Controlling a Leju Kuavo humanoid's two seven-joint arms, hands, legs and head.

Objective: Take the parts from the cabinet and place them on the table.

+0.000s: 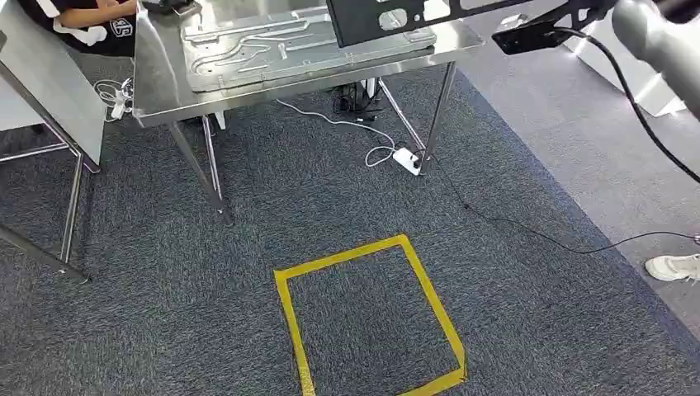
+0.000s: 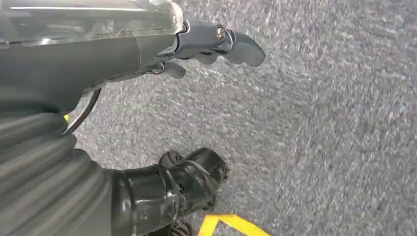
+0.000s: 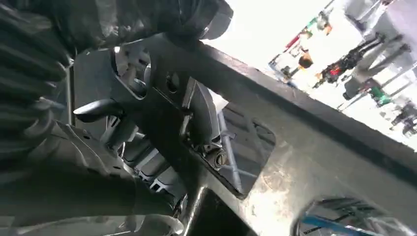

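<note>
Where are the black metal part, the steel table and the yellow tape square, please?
black metal part (image 1: 388, 18), head view, its flat face.
steel table (image 1: 161, 78), head view, bare top.
yellow tape square (image 1: 433, 301), head view, right strip.

Dark perforated panel held above a steel table that already carries a pressed metal sheet.

The dark part (image 1: 388, 21) is a flat black metal panel with rounded cut-outs and a long arm running right; it hangs at the far edge of the head view, over the table's right half, its lower edge just above the top. In the right wrist view it is a broad dark plate (image 3: 305, 162) with square and round openings. The steel table (image 1: 157, 91) stands far and left of centre on thin legs. On it lies a light grey ribbed sheet-metal part (image 1: 248, 49), flat.
</note>
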